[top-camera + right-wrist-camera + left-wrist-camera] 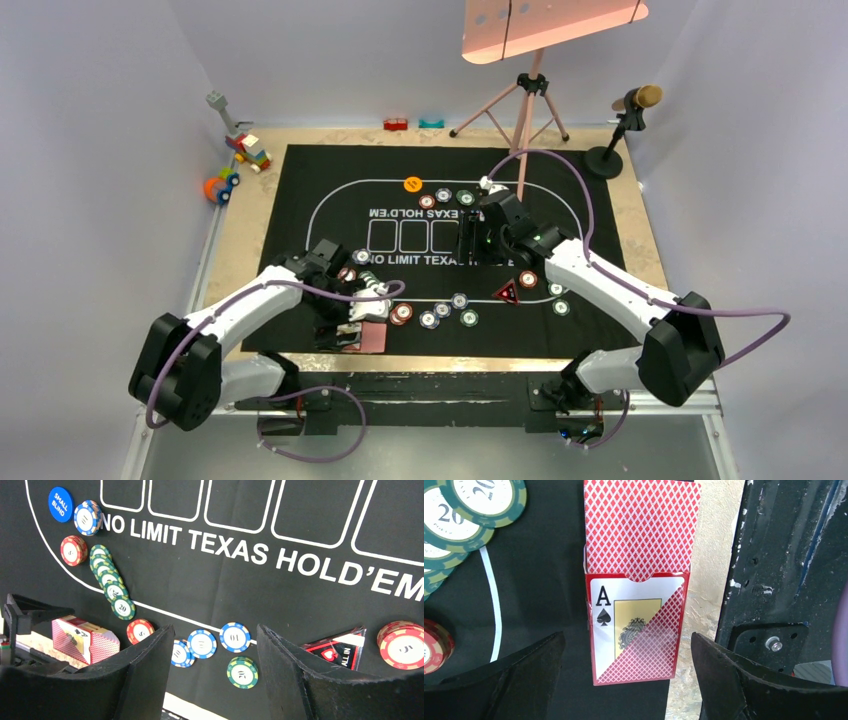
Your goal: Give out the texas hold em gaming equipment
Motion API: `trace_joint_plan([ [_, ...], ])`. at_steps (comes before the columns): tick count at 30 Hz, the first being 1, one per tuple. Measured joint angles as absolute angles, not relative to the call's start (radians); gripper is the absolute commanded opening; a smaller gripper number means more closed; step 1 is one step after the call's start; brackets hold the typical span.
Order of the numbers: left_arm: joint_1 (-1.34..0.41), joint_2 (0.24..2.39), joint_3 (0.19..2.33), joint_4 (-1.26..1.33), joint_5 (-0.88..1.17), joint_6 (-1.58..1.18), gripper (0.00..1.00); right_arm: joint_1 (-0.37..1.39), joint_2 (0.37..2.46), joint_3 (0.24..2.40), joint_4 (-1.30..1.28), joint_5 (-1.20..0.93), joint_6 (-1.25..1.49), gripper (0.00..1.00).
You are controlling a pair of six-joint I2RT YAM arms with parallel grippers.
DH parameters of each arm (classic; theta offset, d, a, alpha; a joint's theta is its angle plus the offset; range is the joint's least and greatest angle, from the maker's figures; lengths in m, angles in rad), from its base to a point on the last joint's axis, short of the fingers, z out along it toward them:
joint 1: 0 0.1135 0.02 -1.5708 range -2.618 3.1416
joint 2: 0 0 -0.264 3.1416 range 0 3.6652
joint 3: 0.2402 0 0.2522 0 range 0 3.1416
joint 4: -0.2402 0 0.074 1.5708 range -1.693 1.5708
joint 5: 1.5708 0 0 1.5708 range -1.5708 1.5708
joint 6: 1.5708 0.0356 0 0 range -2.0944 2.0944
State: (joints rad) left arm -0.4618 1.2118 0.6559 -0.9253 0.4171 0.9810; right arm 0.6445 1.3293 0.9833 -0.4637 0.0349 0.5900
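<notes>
A red-backed playing card box (636, 627) with an ace of spades on its face lies at the near edge of the black mat (300, 200), and cards (641, 527) stick out of its top. My left gripper (628, 640) hangs open just above the card box (372, 338), a finger on either side and not touching it. My right gripper (214, 630) is open and holds nothing, up over the mat's middle (472, 240). Below it lie blue chips (201, 643), a green chip (242, 672) and the red triangular marker (337, 647). A row of green chips (107, 575) and a blue button (60, 504) lie to the left. An orange button (412, 184) sits at the far side.
Colourful toy blocks (248, 150) stand off the mat at the back left. A pink tripod stand (525, 100) and a microphone (630, 110) stand at the back right. The bare table strip and the black arm mount (784, 555) lie just on the near side of the card box.
</notes>
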Motion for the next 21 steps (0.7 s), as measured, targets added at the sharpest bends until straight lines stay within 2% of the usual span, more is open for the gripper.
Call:
trace_joint_plan([
  [15,-0.626,1.282,0.645,-0.861,0.241,0.853,0.98,0.645,1.328,0.984,-0.464,0.035,0.59,0.65],
  [17,-0.642,1.284,0.645,-0.86,0.224,0.844,0.95,0.645,1.328,0.984,-0.464,0.036,0.59,0.65],
  [21,-0.672,1.295,0.648,-0.852,0.19,0.823,0.79,0.644,1.328,0.984,-0.464,0.035,0.59,0.65],
])
